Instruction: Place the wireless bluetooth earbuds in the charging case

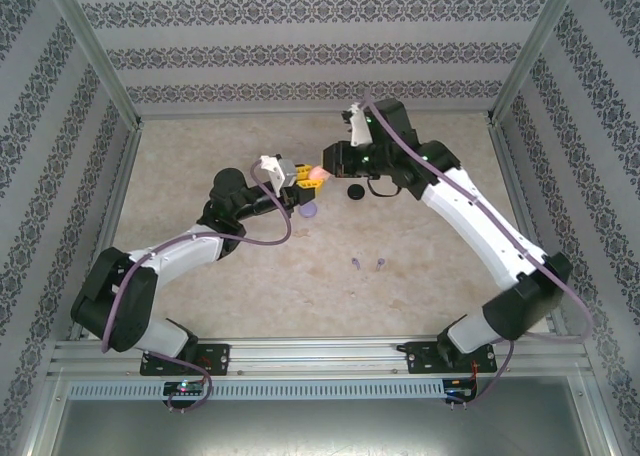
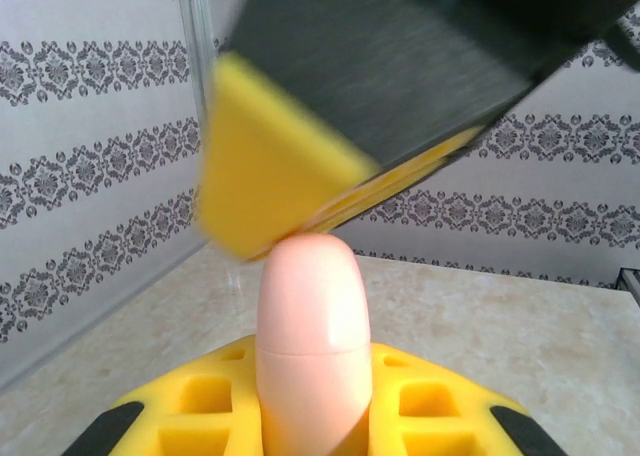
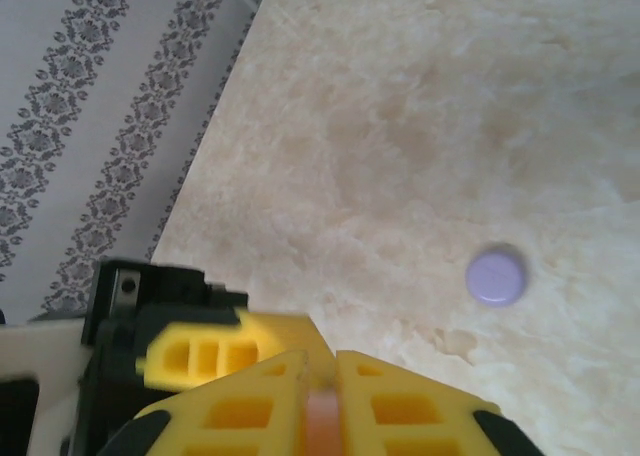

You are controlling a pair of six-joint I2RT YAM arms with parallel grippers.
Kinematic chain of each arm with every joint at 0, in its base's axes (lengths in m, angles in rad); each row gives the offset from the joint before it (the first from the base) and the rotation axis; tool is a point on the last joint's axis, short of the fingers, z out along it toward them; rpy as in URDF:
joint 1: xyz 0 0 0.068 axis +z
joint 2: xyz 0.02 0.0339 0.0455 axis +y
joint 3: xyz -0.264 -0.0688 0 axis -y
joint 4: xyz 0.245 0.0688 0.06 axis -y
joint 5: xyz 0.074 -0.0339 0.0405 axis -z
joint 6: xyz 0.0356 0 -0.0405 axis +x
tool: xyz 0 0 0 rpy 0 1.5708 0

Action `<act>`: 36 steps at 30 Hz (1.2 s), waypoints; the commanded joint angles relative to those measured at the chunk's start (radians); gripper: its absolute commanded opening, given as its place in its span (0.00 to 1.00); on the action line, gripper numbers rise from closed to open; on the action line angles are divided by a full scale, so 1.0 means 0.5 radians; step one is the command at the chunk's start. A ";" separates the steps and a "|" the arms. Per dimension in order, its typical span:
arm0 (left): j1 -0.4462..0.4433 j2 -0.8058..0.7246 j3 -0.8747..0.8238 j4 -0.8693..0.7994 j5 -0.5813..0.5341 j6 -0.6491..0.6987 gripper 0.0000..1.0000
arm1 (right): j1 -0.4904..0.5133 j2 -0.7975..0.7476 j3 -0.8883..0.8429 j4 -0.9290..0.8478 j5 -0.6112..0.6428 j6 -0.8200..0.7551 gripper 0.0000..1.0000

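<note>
Pink charging case [image 2: 312, 336]: closed, a seam running across it. It is held clear of the surface [image 1: 250, 286], near mid-table towards the back wall. Seen edge-on from the left wrist, its long axis runs straight out from the grip, with the rounded end pointing away from the left arm.

Holder: the left end effector [image 2: 315, 381], drawn in narrow, with its yellow fingers clamped on the case's lower half.

Second contact: the right end effector [image 3: 320, 368] meets the case from the opposite side. Its fingers are nearly together, with a strip of pink between them. From the left wrist, one of its yellow pads [image 2: 270, 166] sits on the case's rounded tip, though it is blurred.

Purple earbuds, two: one [image 1: 357, 263] and its mate [image 1: 381, 263] lie side by side on the surface. They are nearer the arm bases and well apart from both end effectors. They are too small to tell which way the stems point.

Purple case [image 3: 497, 275]: a round disc lying flat on the surface, just below the left end effector in the overhead view.

Black case [image 1: 353, 191]: lies flat on the surface, near the right end effector and apart from the purple one.
</note>
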 commanded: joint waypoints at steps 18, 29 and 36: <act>0.004 1.007 1.145 -1.430 -0.352 -0.996 0.00 | -0.276 -0.354 -1.001 0.366 0.655 0.278 0.62; 0.005 1.531 1.672 -1.807 -0.293 -1.347 0.00 | -0.291 -0.350 -1.038 0.390 0.683 0.258 0.64; 0.008 1.693 1.918 -2.197 -0.350 -1.336 0.08 | -0.297 -0.323 -1.020 0.403 0.672 0.255 0.64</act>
